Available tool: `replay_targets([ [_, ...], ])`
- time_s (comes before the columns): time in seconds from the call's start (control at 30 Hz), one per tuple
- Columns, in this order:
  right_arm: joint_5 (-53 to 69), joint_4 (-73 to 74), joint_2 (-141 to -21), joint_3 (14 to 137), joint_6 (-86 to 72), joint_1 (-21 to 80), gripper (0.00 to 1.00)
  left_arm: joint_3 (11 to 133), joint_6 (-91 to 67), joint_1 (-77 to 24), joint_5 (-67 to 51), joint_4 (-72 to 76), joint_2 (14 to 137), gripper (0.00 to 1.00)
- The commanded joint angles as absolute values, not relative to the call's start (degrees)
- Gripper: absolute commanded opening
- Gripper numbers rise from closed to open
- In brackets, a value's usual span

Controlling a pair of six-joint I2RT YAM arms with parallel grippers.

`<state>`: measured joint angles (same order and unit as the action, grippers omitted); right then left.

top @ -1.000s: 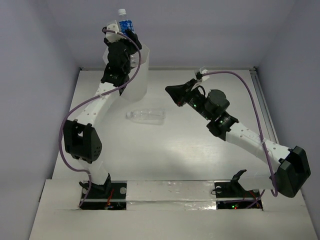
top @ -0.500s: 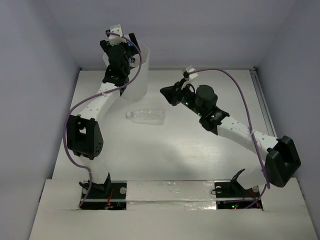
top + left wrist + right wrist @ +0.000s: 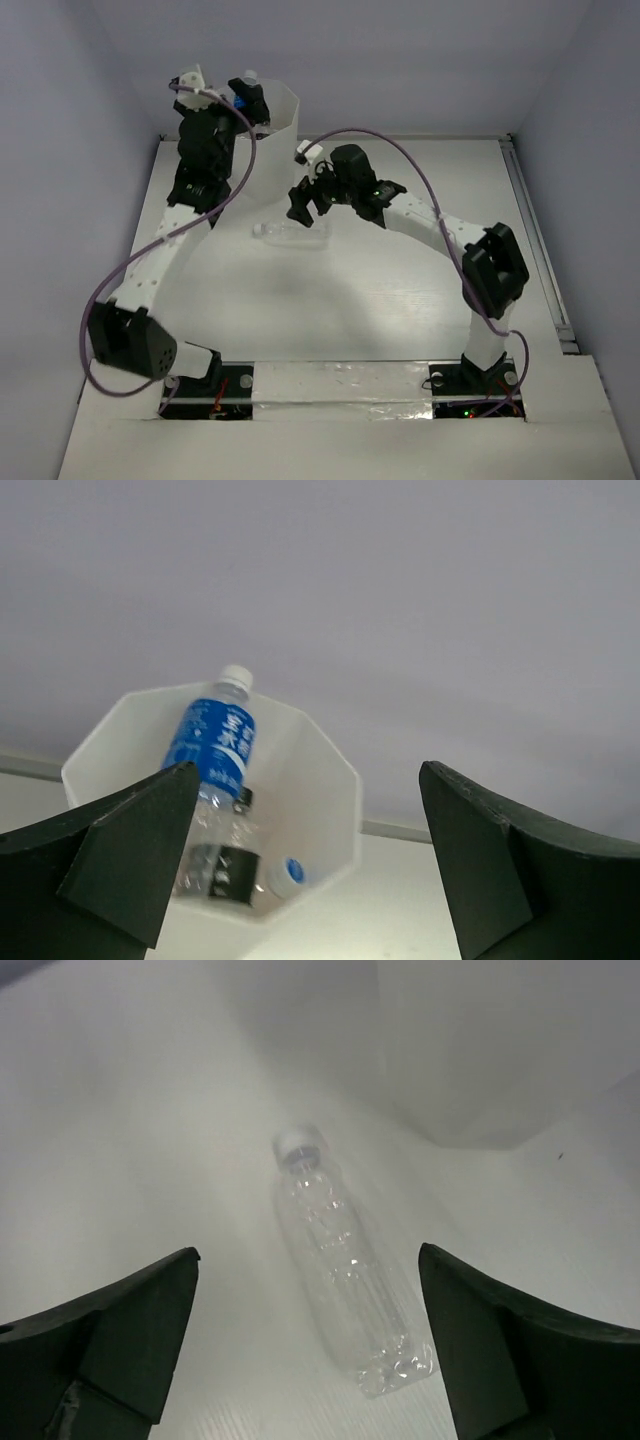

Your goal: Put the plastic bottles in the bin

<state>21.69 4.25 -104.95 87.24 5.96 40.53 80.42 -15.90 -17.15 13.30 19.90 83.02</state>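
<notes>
Though both jaws apart, left arm raised beside bin, right arm stooped over bottle.

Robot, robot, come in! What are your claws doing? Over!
Left claw open by bin, blue-labelled bottle inside. Right claw open above clear bottle lying on table. Nothing between them.

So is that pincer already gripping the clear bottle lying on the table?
No, the clear bottle lies flat on the table, and the right pincer is wide open, neither finger touching it.
</notes>
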Motion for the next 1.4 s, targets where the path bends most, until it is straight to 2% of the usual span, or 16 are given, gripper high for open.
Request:
replay_targets([
  [0.0,19.8,13.1,-108.6,92.6,12.0,40.2,0.99,72.2,-25.5,-16.8,9.4,22.3,72.3,0.90],
  [0.07,18.1,15.3,-111.6,95.2,13.3,40.2,1.00,64.8,-29.1,-16.8,8.3,23.7,66.8,0.90],
  [0.37,19.9,26.0,-122.0,104.2,13.9,40.2,1.00,46.3,-35.0,-16.8,6.5,23.0,51.2,0.88],
  [0.7,17.8,30.0,-132.4,114.9,9.1,44.3,0.99,39.9,-35.7,-16.8,1.0,15.2,35.7,0.87],
  [0.8,17.6,29.4,-133.0,114.2,7.6,44.9,0.90,40.8,-34.0,-16.8,1.6,10.6,31.3,0.88],
  [0.87,17.4,28.3,-132.5,112.6,7.0,44.9,0.75,41.8,-33.0,-16.8,1.0,7.7,29.2,0.88],
  [0.9,17.7,27.7,-131.3,110.3,6.5,45.5,0.52,42.9,-32.4,-16.8,0.6,6.9,27.1,0.88],
  [0.97,18.5,26.5,-129.7,107.9,6.1,46.7,0.41,44.2,-30.8,-16.8,0.4,3.9,25.4,0.88],
  [1.1,24.3,22.9,-121.9,99.4,4.4,48.2,0.40,47.5,-26.8,-16.8,1.6,0.1,21.5,0.88],
  [1.23,31.9,14.5,-106.3,92.4,2.4,48.9,0.40,50.3,-23.0,-16.8,7.0,-5.4,18.6,0.89],
  [1.37,32.7,9.8,-99.2,95.7,0.5,48.9,0.40,52.8,-21.0,-16.8,9.1,-7.2,15.6,0.89],
])
